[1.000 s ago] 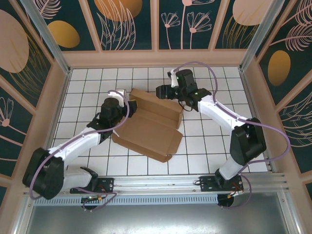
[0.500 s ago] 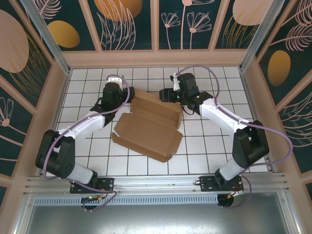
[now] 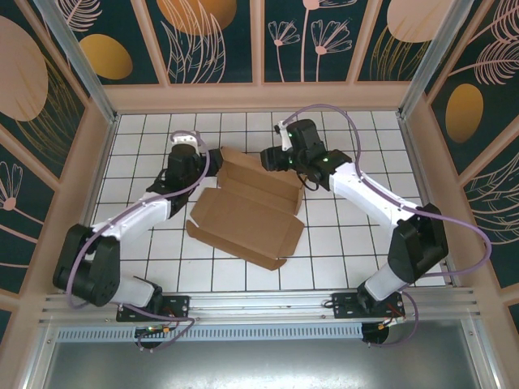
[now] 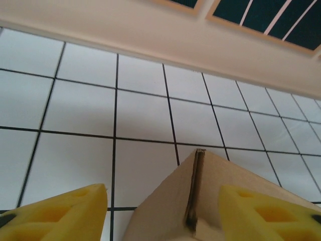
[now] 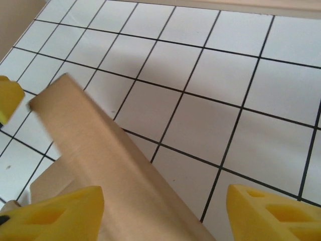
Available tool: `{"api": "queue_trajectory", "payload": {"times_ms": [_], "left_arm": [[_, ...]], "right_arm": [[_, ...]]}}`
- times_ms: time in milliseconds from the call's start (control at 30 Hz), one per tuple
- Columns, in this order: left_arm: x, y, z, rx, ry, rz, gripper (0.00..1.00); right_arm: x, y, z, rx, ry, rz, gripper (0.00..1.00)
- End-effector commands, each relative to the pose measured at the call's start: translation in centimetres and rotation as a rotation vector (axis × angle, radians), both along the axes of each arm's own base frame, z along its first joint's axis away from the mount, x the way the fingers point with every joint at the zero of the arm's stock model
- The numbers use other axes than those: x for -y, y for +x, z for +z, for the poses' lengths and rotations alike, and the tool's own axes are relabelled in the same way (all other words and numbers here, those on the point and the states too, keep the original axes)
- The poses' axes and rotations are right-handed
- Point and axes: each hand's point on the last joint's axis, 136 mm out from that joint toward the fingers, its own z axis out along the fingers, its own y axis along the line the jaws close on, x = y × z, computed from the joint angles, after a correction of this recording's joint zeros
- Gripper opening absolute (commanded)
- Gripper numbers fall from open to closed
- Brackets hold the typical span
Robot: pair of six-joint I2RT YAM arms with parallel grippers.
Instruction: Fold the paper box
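The paper box [image 3: 246,217] is plain brown cardboard, partly formed, lying slantwise mid-table with its far wall [image 3: 259,172] raised. My left gripper [image 3: 211,159] is at the box's far-left corner, open; in the left wrist view that corner [image 4: 198,196] stands between the yellow fingers [image 4: 65,216], touching neither. My right gripper [image 3: 269,157] hovers at the far wall's right part, open. The raised wall [image 5: 100,150] runs across the right wrist view beside the left finger [image 5: 55,216]. A yellow fingertip of the other gripper [image 5: 7,100] shows at the wall's far end.
The floor is white tile [image 3: 349,235] with black lines, walled by beige panels [image 3: 259,97]. A metal rail [image 3: 259,304] with both arm bases runs along the near edge. Open tiles lie right of and in front of the box.
The left arm has shifted slightly at the box's far-left corner. The right gripper is at nearly the same place along the far wall. The box has hardly moved.
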Motion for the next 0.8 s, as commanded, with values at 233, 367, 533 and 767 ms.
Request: {"api": "queue_trajectory", "payload": {"times_ms": [233,367,533,767], "left_arm": [[-2.5,-5.2,9.3,0.145,-0.047,0.015,0.60],[-3.0,-7.1,10.2,0.146,-0.034,-0.007,0.59],[-3.2,-7.7,11.6,0.181,-0.037,-0.011,0.59],[-2.5,-7.5,13.9,0.201,-0.067,-0.041,0.60]], "right_arm": [[-1.8,-2.3,-1.2,-0.025,-0.092,0.091,0.29],[-0.8,-1.2,-2.8,-0.048,-0.132,0.041,0.28],[0.7,1.1,-4.4,-0.095,-0.090,-0.002,0.24],[1.7,3.4,-6.4,-0.135,-0.090,-0.048,0.23]]}}
